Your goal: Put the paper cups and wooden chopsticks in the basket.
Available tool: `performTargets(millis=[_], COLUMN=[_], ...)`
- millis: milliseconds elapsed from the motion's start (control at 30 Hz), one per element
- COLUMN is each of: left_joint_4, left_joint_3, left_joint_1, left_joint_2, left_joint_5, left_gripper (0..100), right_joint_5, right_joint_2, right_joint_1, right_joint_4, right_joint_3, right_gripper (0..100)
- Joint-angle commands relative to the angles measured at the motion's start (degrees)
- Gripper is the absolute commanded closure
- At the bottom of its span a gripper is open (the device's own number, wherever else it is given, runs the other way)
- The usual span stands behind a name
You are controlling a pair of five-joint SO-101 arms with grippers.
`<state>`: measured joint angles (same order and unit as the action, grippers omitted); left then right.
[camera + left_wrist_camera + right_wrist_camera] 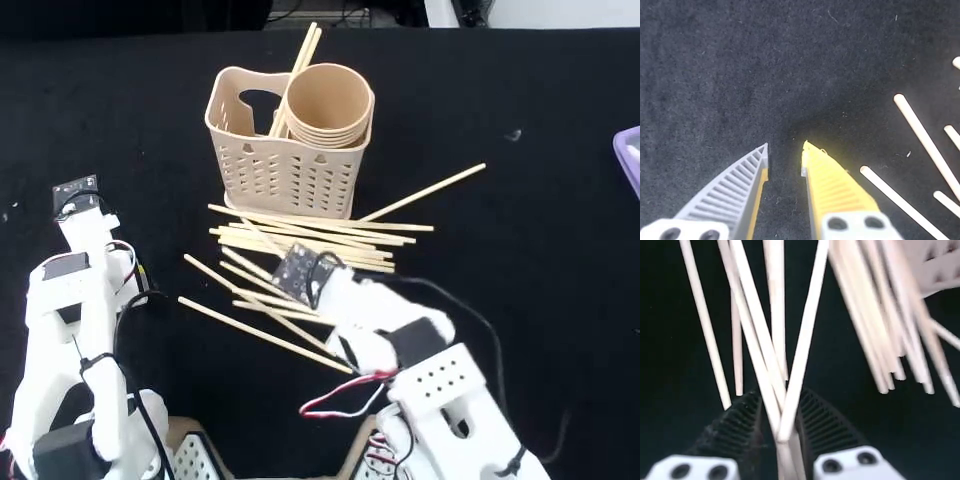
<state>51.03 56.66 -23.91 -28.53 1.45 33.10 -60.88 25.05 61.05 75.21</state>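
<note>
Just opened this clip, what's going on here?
The right gripper sits low over the loose chopsticks in front of the basket, jaws closed around a few of them. The stacked paper cups and two chopsticks are already in the basket. The left gripper hovers over bare cloth, jaws slightly apart, holding nothing.
</note>
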Motion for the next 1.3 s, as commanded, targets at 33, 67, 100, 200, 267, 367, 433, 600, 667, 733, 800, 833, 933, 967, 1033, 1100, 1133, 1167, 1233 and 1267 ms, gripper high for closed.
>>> performTargets(millis=[33, 67, 100, 200, 267, 367, 433, 600, 667, 733, 800, 833, 933, 967, 1033, 1100, 1133, 1167, 1233, 1267], left_joint_4=[-0.4, -0.4, -0.4, -0.4, -0.4, -0.4, -0.4, -0.4, -0.4, -0.4, -0.5, -0.5, -0.5, -0.5, -0.5, -0.5, -0.5, -0.5, -0.6, -0.6], left_joint_3=[-0.3, -0.3, -0.3, -0.3, -0.3, -0.3, -0.3, -0.3, -0.3, -0.3, -0.3, -0.3, -0.3, -0.3, -0.3, -0.3, -0.3, -0.3, -0.3, -0.3], left_joint_1=[-0.5, -0.5, -0.5, -0.5, -0.5, -0.5, -0.5, -0.5, -0.5, -0.5, -0.5, -0.5, -0.5, -0.5, -0.5, -0.5, -0.5, -0.5, -0.5, -0.5], left_joint_2=[0.0, 0.0, 0.0, 0.0, 0.0, 0.0, 0.0, 0.0, 0.0, 0.0, 0.0, 0.0, 0.0, 0.0, 0.0, 0.0, 0.0, 0.0, 0.0, 0.0], left_joint_5=[0.7, 0.7, 0.7, 0.7, 0.7, 0.7, 0.7, 0.7, 0.7, 0.7, 0.7, 0.7, 0.7, 0.7, 0.7, 0.7, 0.7, 0.7, 0.7, 0.7], left_gripper=[88, 88, 88, 88, 88, 88, 88, 88, 88, 88, 88, 88, 88, 88, 88, 88, 88, 88, 88, 88], right_joint_5=[0.2, 0.2, 0.2, 0.4, 0.5, 0.5, 0.4, 0.6, 0.6, 0.6, 0.6, 0.6, 0.7, 0.7, 0.5, 0.4, 0.4, 0.4, 0.5, 0.6], right_joint_2=[-1.0, -0.9, -0.5, 2.1, 4.4, 8.8, 13.2, 27.1, 30.8, 32.1, 32.2, 32.2, 32.2, 32.2, 32.2, 32.2, 32.2, 32.2, 32.2, 32.2], right_joint_1=[0.8, 0.8, 0.8, 0.8, 0.8, 0.8, 0.9, 1.0, 0.9, 1.0, 1.1, 1.1, 1.0, 0.9, 0.7, 0.3, -0.4, -1.1, -2.6, -3.1], right_joint_4=[-3.6, -3.3, -2.5, -1.8, -1.8, -3.7, -6.4, -9.4, -9.5, -9.5, -9.5, -9.5, -9.5, -9.5, -9.1, -9.0, -9.0, -9.0, -7.8, -7.1], right_joint_3=[2.9, 3.0, 2.8, 1.7, 0.6, -1.8, -3.3, -8.1, -9.9, -10.7, -10.8, -10.8, -10.9, -11.1, -11.6, -12.4, -13.1, -13.7, -15.2, -15.7], right_gripper=[90.0, 85.8, 82.0, 81.3, 82.8, 83.0, 83.0, 83.2, 83.2, 83.2, 83.3, 83.8, 92.7, 97.0, 98.0, 98.8, 98.7, 98.8, 98.8, 98.8])
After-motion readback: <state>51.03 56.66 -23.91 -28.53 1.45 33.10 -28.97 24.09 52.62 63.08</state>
